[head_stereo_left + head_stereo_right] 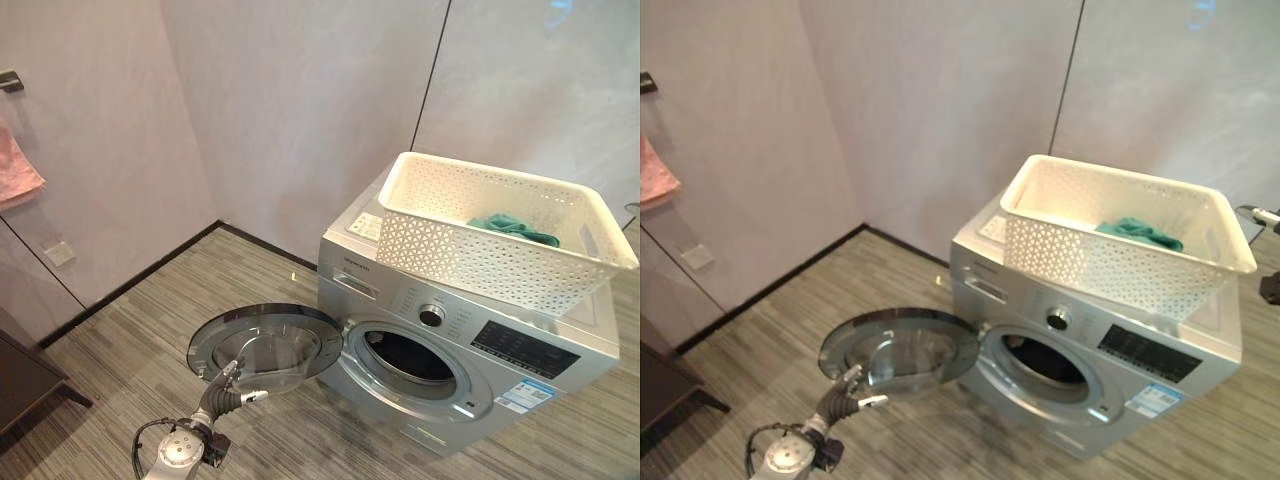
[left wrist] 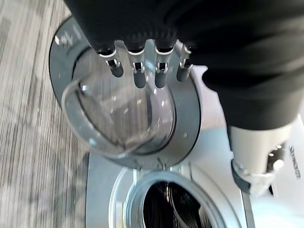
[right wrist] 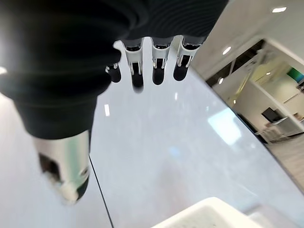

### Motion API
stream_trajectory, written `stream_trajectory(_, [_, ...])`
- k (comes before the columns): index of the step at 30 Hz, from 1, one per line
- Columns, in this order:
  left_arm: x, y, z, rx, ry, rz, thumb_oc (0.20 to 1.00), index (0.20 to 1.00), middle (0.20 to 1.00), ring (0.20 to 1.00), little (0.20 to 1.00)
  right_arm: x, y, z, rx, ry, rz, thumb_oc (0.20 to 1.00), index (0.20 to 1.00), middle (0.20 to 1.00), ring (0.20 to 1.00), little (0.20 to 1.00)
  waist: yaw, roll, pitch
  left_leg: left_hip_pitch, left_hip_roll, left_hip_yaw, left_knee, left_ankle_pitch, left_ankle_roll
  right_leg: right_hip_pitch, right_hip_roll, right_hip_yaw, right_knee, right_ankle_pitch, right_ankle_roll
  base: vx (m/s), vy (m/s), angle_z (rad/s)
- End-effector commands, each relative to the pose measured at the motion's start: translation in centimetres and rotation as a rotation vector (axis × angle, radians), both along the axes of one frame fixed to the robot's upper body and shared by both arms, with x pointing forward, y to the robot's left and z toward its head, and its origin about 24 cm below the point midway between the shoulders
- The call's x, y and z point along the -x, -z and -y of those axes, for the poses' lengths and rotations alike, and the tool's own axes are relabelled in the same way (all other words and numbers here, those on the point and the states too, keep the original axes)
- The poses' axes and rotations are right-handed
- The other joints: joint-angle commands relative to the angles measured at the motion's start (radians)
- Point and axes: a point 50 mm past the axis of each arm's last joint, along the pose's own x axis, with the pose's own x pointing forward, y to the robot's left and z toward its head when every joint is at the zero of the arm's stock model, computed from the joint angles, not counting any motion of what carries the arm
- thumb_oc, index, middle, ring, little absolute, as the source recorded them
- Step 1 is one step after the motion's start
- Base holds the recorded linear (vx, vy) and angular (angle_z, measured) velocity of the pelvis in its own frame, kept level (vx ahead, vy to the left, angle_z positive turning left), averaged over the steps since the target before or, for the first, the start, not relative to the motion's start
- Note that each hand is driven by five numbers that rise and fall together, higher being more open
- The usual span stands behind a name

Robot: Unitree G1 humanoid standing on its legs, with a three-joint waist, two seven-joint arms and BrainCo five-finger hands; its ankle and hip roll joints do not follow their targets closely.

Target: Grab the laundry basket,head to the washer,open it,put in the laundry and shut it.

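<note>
The silver washer [image 1: 565, 335] stands against the wall with its round glass door [image 1: 265, 345] swung wide to the left and its dark drum opening [image 1: 410, 358] exposed. On its top rests the white lattice laundry basket [image 1: 470, 250], with a green cloth [image 1: 515, 228] lying inside. My left hand [image 1: 228, 385] is open at the door's lower edge; its straight fingers [image 2: 137, 71] point over the door glass [image 2: 118, 118] and hold nothing. My right hand [image 1: 1258, 213] hovers at the far right beside the basket, open, its fingers [image 3: 156, 66] straight before the pale wall.
A pink towel [image 1: 18, 170] hangs on the left wall above a socket [image 1: 58, 250]. A dark piece of furniture [image 1: 25, 385] stands at the lower left. Striped grey floor [image 1: 130, 330] stretches left of the open door.
</note>
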Motion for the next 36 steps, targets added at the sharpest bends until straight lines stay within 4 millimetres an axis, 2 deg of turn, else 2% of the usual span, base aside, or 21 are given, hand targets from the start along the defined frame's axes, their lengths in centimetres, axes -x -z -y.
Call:
stream_trajectory(1, [-3.2, -2.9, 0.4, 0.021, 0.116, 0.125, 1.000, 1.000, 1.000, 1.000, 1.000, -2.0, -5.7, 0.7, -0.051, -0.022, -0.016, 1.000, 1.000, 1.000, 1.000, 1.000, 0.083, -0.043, 0.039, 0.024, 0.038, -0.036, 0.088, -0.179, 0.011, -0.075, -0.033, -0.071, 0.101, -0.012, 0.017, 0.00, 0.000, 0.00])
stream_trajectory(2, [-3.1, -2.7, 0.5, 0.107, 0.067, 0.096, 1.000, 1.000, 1.000, 1.000, 1.000, -3.9, -6.2, 0.2, -0.100, -0.047, -0.114, 1.000, 1.000, 1.000, 1.000, 1.000, 0.075, -0.044, 0.041, 0.019, 0.041, -0.038, 0.089, -0.174, 0.007, -0.072, -0.027, -0.074, 0.096, -0.012, 0.014, -0.01, -0.017, 0.03])
stream_trajectory(3, [-3.1, -2.6, 0.5, 0.111, 0.062, 0.097, 1.000, 1.000, 1.000, 1.000, 1.000, -4.1, -6.4, 0.1, -0.096, -0.051, -0.114, 1.000, 1.000, 1.000, 1.000, 1.000, 0.069, -0.040, 0.041, 0.019, 0.041, -0.039, 0.089, -0.174, 0.007, -0.072, -0.027, -0.074, 0.096, -0.012, 0.014, 0.00, -0.015, 0.04])
stream_trajectory(5, [-3.1, -2.7, 0.9, 0.167, 0.065, 0.084, 1.000, 1.000, 1.000, 1.000, 1.000, -5.1, -5.6, 0.8, -0.187, -0.022, -0.202, 1.000, 1.000, 1.000, 1.000, 1.000, 0.084, -0.053, 0.047, 0.004, 0.047, -0.053, 0.090, -0.165, 0.002, -0.070, -0.022, -0.086, 0.094, -0.014, 0.011, 0.00, -0.020, 0.17])
stream_trajectory(9, [-3.2, -2.9, 1.1, 0.184, 0.067, 0.089, 1.000, 1.000, 1.000, 1.000, 1.000, -6.2, -5.9, 0.2, -0.163, -0.015, -0.284, 1.000, 1.000, 1.000, 1.000, 1.000, 0.086, -0.054, 0.052, -0.007, 0.051, -0.065, 0.087, -0.158, -0.002, -0.069, -0.015, -0.095, 0.091, -0.016, 0.009, 0.01, -0.024, 0.25])
stream_trajectory(14, [-3.2, -2.7, 1.2, 0.198, 0.056, 0.078, 1.000, 1.000, 1.000, 1.000, 1.000, -7.5, -4.9, -0.7, -0.142, -0.003, -0.364, 1.000, 1.000, 1.000, 1.000, 1.000, 0.102, -0.067, 0.066, -0.021, 0.059, -0.079, 0.083, -0.148, -0.007, -0.067, 0.001, -0.106, 0.081, -0.020, 0.004, 0.02, -0.026, 0.09])
stream_trajectory(21, [-2.7, -2.2, 0.9, 0.191, 0.046, 0.047, 1.000, 1.000, 1.000, 1.000, 1.000, -7.6, -3.6, -0.9, -0.071, 0.004, -0.460, 1.000, 1.000, 1.000, 1.000, 1.000, 0.106, -0.071, 0.085, -0.040, 0.069, -0.080, 0.090, -0.143, -0.012, -0.078, 0.013, -0.108, 0.075, -0.025, -0.003, 0.00, -0.016, 0.04])
stream_trajectory(28, [-2.2, -1.9, 1.0, 0.207, 0.048, 0.022, 1.000, 1.000, 1.000, 1.000, 1.000, -6.2, -2.4, 0.5, -0.015, 0.054, -0.557, 1.000, 1.000, 1.000, 1.000, 1.000, 0.097, -0.061, 0.109, -0.056, 0.083, -0.081, 0.088, -0.130, -0.020, -0.096, 0.029, -0.100, 0.071, -0.032, -0.009, 0.00, -0.003, 0.00])
stream_trajectory(36, [-3.0, -2.8, 1.7, 0.229, 0.082, 0.064, 1.000, 1.000, 1.000, 1.000, 1.000, -6.2, -3.1, 1.5, -0.003, 0.146, -0.595, 1.000, 1.000, 1.000, 1.000, 1.000, 0.117, -0.058, 0.135, -0.093, 0.091, -0.087, 0.107, -0.124, -0.026, -0.116, 0.041, -0.103, 0.056, -0.030, -0.015, 0.01, -0.017, 0.00])
